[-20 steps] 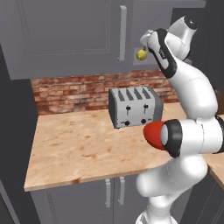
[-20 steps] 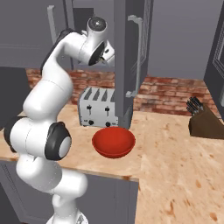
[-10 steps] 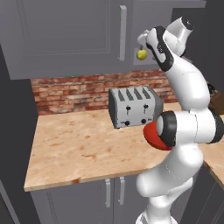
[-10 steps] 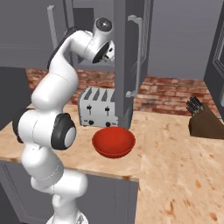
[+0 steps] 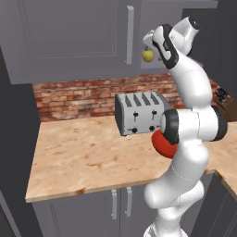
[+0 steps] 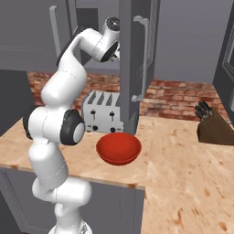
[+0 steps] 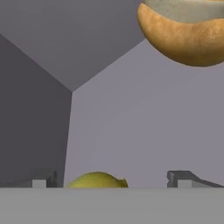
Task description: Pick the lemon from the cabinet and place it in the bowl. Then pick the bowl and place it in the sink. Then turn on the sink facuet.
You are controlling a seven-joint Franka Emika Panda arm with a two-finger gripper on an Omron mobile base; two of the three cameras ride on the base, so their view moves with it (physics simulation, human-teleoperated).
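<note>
Yellow-green, the lemon [image 7: 97,180] lies between the spread fingers [image 7: 43,179] inside the cabinet [image 5: 78,37], low and nearer one tip; they stand wide open, likely to bracket it before closing. An orange-tan pastry [image 7: 183,33] sits beyond the fingers. The red bowl [image 6: 118,147] waits on the table [image 6: 183,164].

Even, flat, sharp rendered light

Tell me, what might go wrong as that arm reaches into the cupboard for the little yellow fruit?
The pincer is open with the lemon between its tips; closing off-centre could send the round fruit rolling along the shelf. An orange-tan pastry sits close by and might get nudged. The open cabinet door stands beside the arm.
</note>
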